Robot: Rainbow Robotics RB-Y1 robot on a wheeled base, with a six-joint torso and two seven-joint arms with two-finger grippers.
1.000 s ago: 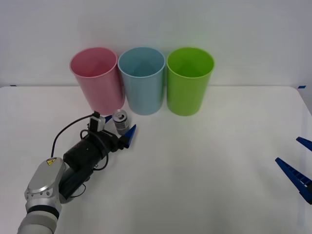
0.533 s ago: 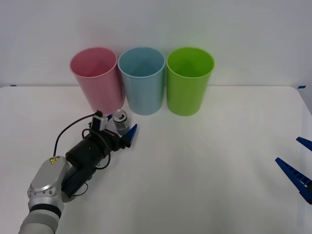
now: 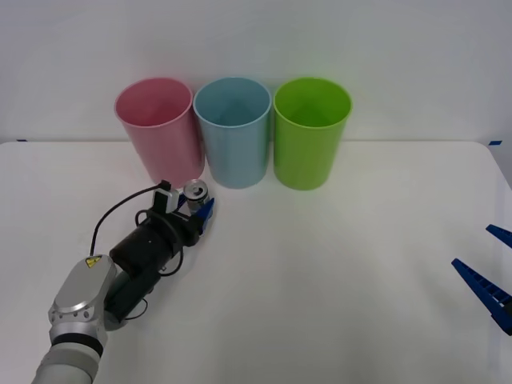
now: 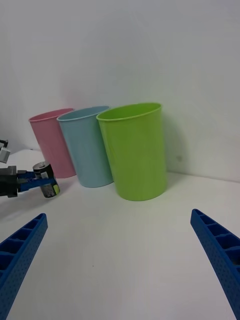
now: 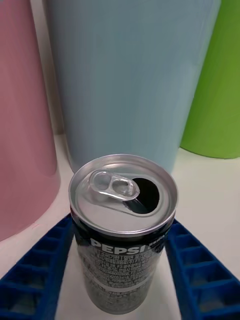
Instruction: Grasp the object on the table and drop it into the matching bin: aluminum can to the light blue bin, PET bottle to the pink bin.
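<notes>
left hand (image 3: 198, 210): fingers pinching aluminum can (image 3: 196, 193), upright, seated between them
light blue bin (image 3: 233, 132): just behind the can, slightly right
right hand (image 3: 490, 276): spread, parked far right

Three bins in a row at the far side: pink bin (image 3: 158, 128) left, light blue bin (image 3: 233, 130) middle, lime green bin (image 3: 311, 130) right. Plain white table (image 3: 336, 272). Dark grey-black aluminum can (image 5: 122, 235), silver lid, white lettering, flanked by ribbed blue fingers (image 5: 35, 272).

Left end effector (image 3: 198, 208) closing, arm stretched forward; right end effector (image 3: 490, 272) open, low at right.
</notes>
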